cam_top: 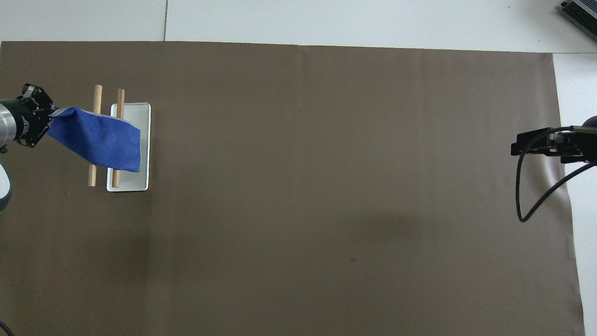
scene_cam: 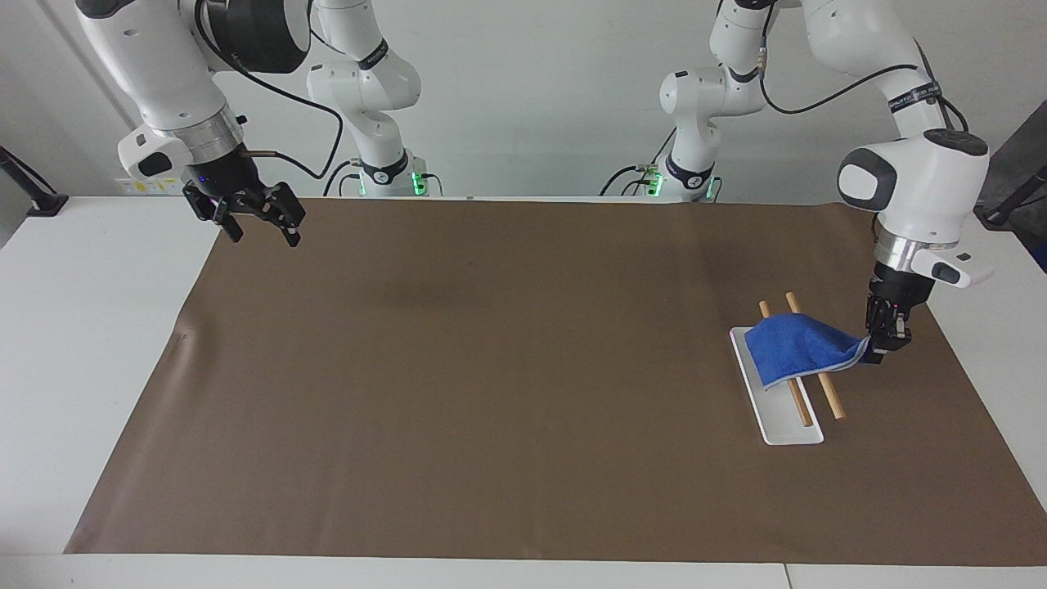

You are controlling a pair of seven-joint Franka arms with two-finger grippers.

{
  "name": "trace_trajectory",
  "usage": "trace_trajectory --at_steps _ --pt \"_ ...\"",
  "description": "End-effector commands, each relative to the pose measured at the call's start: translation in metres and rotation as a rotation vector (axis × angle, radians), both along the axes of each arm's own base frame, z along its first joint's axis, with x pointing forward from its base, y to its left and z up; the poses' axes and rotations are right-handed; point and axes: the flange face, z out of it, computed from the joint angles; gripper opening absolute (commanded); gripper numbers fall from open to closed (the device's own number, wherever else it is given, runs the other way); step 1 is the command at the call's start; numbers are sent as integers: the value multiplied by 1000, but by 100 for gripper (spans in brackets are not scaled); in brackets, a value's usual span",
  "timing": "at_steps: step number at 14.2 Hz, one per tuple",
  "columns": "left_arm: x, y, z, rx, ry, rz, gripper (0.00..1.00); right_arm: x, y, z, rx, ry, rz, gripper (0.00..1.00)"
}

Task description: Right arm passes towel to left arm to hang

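Note:
The blue towel point(scene_cam: 800, 347) point(cam_top: 98, 137) lies draped across the two wooden bars point(scene_cam: 822, 384) point(cam_top: 94, 135) of the white tray point(scene_cam: 781, 429) point(cam_top: 142, 184), toward the left arm's end of the table. My left gripper point(scene_cam: 879, 348) point(cam_top: 44, 119) is shut on the towel's corner, just off the bars on the side away from the tray. My right gripper point(scene_cam: 255, 221) point(cam_top: 517, 149) waits open and empty in the air over the brown mat's corner at the right arm's end.
A brown mat point(scene_cam: 491, 368) point(cam_top: 326, 186) covers most of the white table point(scene_cam: 74, 327). A black cable point(cam_top: 524, 200) loops down from the right wrist. The tray with its bars is the only other thing standing on the mat.

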Motion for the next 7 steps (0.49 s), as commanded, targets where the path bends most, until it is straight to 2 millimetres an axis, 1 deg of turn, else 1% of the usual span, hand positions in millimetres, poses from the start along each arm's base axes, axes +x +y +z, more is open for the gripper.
trace_trajectory --at_steps 1,3,4,5,7 --pt "1 3 -9 19 -14 2 0 -2 -3 32 -17 7 -7 100" --pt "0 2 -14 20 -5 -5 0 -3 -4 31 -15 -4 -12 100" --pt "0 2 -14 21 -2 -8 0 -4 1 26 -14 2 -7 100" --pt "0 2 -14 21 0 -8 2 -7 3 25 -13 5 -4 100" --pt "0 2 -15 20 1 -7 46 -9 0 22 -12 11 -4 100"
